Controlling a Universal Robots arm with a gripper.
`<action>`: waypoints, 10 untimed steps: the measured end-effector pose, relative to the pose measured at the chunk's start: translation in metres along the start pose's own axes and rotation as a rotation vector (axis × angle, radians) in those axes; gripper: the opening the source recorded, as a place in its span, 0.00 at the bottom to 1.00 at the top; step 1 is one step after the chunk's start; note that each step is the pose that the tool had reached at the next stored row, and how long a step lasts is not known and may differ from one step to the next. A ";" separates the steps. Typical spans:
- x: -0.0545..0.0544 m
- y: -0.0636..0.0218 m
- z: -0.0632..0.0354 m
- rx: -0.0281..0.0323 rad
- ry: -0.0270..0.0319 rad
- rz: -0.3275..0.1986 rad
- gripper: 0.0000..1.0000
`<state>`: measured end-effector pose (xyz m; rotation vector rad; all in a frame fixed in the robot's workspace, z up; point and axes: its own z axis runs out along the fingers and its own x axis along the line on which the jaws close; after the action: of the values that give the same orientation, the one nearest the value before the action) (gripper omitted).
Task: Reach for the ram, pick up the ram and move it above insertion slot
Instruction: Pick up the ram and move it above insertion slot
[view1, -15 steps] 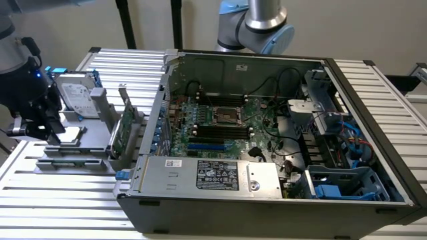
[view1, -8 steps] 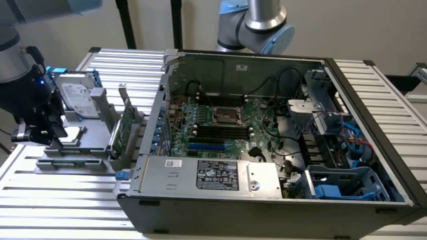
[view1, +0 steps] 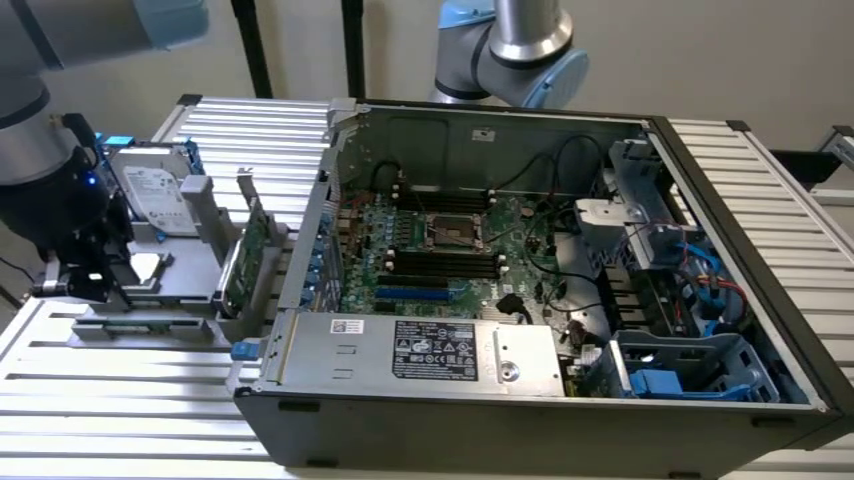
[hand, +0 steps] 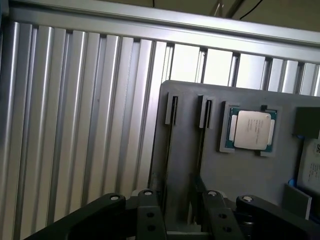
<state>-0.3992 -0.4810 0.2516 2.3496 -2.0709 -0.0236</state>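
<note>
A: Nearest thing first?
B: The slatted surface (view1: 134, 400). Then the ram (view1: 134, 325), a thin green stick lying lengthwise along the front of the grey holder (view1: 174, 265), on the exterior view's left and outside the case (view1: 534, 420).
A: Fingers?
B: The fingers (hand: 150, 220) are spread with a clear gap between them, pinching nothing. In the exterior view they hang just over the holder's front part, near the ram's end on that view's left. They look apart from it.
A: Wrist view?
B: The gap straddles one long groove in the holder. I can't tell if the dark line in it is the ram's edge. A processor chip (hand: 252, 129) sits in its own pocket beside the grooves.
A: Step?
B: Reaching, I'd say. Nothing is lifted yet.
A: How to do it well?
B: My judgement:
- Centre the gap over the stick's middle, not its end, so it comes up level.
- Keep the fingers square across the thin faces and come down straight, clear of the groove walls.
- Squeeze lightly, because the chips are on those faces.
- A skewed grip would probably jam it in the holder.
A: Further back?
B: The hard drive (view1: 154, 195) is propped in the holder. A green card (view1: 247, 260) stands upright between the holder and the case. The insertion slot (view1: 441, 262) is one of the dark rows on the board inside the case, well apart from the ram. A second arm (view1: 514, 50) is behind the case.
</note>
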 end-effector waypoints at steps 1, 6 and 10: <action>0.000 0.0000 0.0018 0.0000 0.0000 0.000 0.36; 0.002 -0.0013 0.0107 -0.0001 0.0001 0.000 0.36; 0.003 -0.0042 0.0181 0.0000 -0.0001 0.005 0.36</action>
<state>-0.3950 -0.4833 0.2334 2.3445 -2.0767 -0.0237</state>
